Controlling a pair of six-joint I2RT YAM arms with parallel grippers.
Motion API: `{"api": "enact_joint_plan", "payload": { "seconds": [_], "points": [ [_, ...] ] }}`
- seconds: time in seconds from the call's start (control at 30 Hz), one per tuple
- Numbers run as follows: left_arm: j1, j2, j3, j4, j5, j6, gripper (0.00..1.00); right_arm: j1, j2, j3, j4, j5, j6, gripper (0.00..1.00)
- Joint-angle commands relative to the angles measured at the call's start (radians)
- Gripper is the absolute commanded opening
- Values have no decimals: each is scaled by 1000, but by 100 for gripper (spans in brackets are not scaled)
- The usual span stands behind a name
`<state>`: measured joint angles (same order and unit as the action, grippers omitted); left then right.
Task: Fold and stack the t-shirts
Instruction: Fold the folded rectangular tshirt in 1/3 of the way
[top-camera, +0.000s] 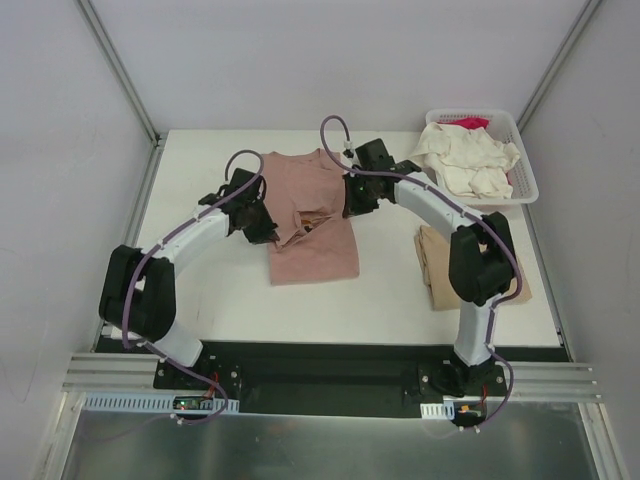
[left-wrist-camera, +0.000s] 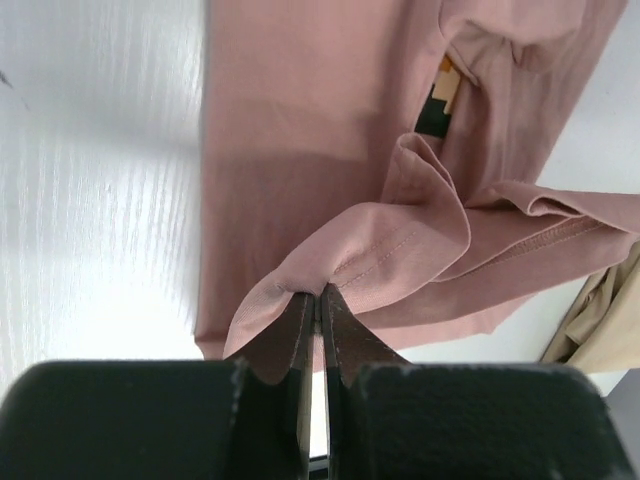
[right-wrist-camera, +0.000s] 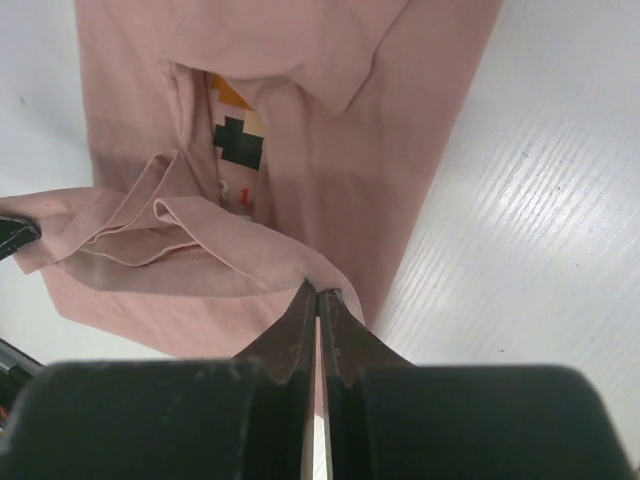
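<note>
Closest, the left pincer (left-wrist-camera: 318, 300) and the right pincer (right-wrist-camera: 318, 300) each clamp a fold of the dusty-pink t-shirt (top-camera: 312, 215) lying centrally on the worktop (top-camera: 220, 300); its pixel print (right-wrist-camera: 240, 143) shows, the lettering too small to read.

Overhead view looking down, wrist views close above shared pink t-shirt (top-camera: 312, 252)
</note>
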<state>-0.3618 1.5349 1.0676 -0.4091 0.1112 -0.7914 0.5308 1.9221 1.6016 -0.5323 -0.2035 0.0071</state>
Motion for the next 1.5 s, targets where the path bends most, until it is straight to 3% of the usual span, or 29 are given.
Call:
{"api": "enact_joint_plan", "payload": {
  "seconds": [0.0,0.13,0.2,0.27,0.3,0.37,0.4,0.5,0.73,0.87,1.2,1.47],
  "points": [
    [29,76,74,-17,42,49,3,-20,54,75,-14,-13,-15,3],
    [52,134,98,-16,56,55,13,-35,112,112,-18,-40,-12,13],
    [57,140,104,-16,53,60,31,-43,147,144,-35,-65,-13,18],
    [63,134,104,-16,47,63,49,-51,167,173,-54,-88,-24,33],
    [64,130,104,-16,45,64,62,-55,176,196,-73,-97,-30,43],
    [66,99,91,-16,53,64,73,-57,173,204,-89,-135,-51,83],
    [66,84,83,-16,57,61,86,-58,155,201,-97,-143,-53,97],
    [66,7,32,-16,65,46,99,-58,83,134,-80,-171,-49,97],
    [-11,-186,-162,114,180,-12,99,-32,-145,-248,130,-305,80,97],
    [-68,-176,-236,202,242,-64,99,-3,-218,-397,296,-439,186,97],
    [-88,-30,-330,276,257,-92,99,29,-97,-486,356,-389,243,97],
    [-88,-47,-425,276,246,-95,99,24,-94,-584,318,-286,218,97]
  ]
}}
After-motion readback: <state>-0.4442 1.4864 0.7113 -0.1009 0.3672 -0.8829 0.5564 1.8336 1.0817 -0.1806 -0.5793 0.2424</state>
